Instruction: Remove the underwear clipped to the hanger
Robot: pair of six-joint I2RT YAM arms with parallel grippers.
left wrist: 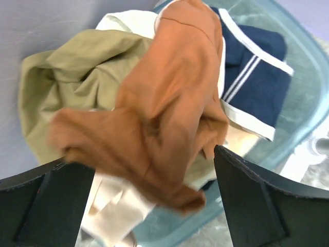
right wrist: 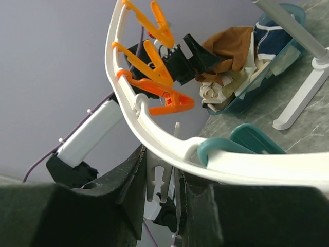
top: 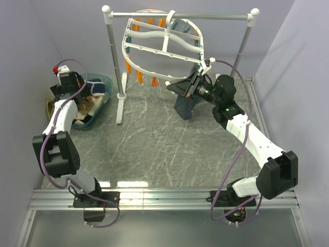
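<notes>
The white oval hanger (top: pixel 164 46) hangs from the rail, with orange clothespins (right wrist: pixel 159 77) and several teal ones (right wrist: pixel 247 141) along its rim (right wrist: pixel 154 134). A dark striped brief (top: pixel 186 103) hangs from its near right rim. My right gripper (top: pixel 198 80) is at that rim, shut on a white clip (right wrist: pixel 162 170) under it. My left gripper (left wrist: pixel 154 206) is open over the teal basket (left wrist: pixel 303 77). A blurred tan-brown brief (left wrist: pixel 169 113) lies loose just ahead of its fingers, on top of a navy brief (left wrist: pixel 257 77) and cream cloth (left wrist: pixel 113 206).
The silver-and-white rail stand (top: pixel 115 67) stands on the grey marbled table, its base beside the basket (top: pixel 105 82) at the far left. An olive-green cloth (left wrist: pixel 67 82) hangs over the basket's edge. Walls close in on the left, back and right.
</notes>
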